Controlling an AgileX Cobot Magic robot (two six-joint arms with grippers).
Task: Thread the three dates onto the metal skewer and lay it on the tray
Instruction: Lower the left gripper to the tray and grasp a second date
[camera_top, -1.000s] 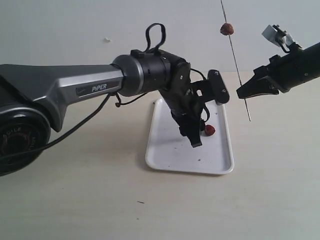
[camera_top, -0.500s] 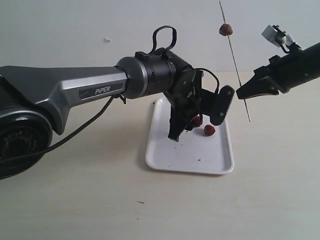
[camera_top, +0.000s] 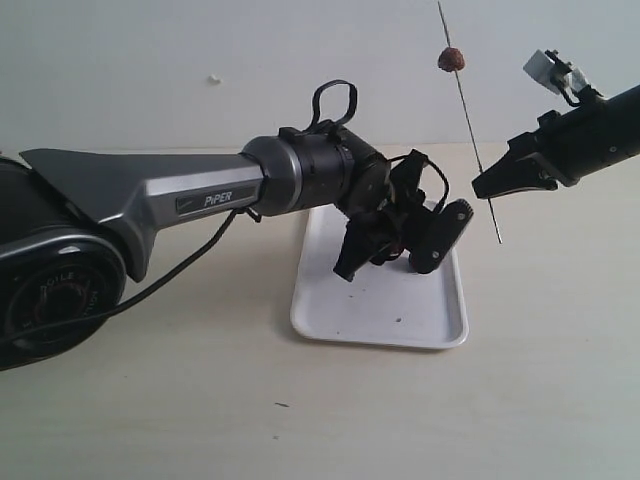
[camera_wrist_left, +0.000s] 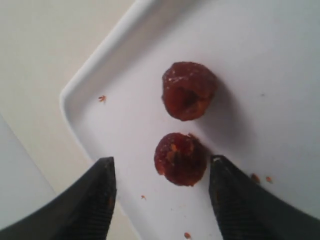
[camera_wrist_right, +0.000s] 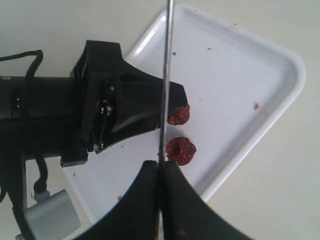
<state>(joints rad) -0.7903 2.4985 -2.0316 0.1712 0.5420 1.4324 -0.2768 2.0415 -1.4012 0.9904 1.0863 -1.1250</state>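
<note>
Over the tray (camera_top: 350, 300), the left hand (camera_top: 390, 255) hangs with fingers spread wide; both wrist views show one date (camera_wrist_left: 180, 159) lying between them and a second date (camera_wrist_left: 189, 91) just beside it, both hard to make out in the exterior view. Right of it, the right hand (camera_top: 480, 187) is clamped on the metal skewer (camera_top: 468, 110), nearly upright, top cut off, carrying a third date (camera_top: 452, 58) high up: three dates, one skewer.

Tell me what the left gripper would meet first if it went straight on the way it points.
Probably the nearer date on the tray, framed between the open fingers of the left gripper; depth is unclear.
</note>
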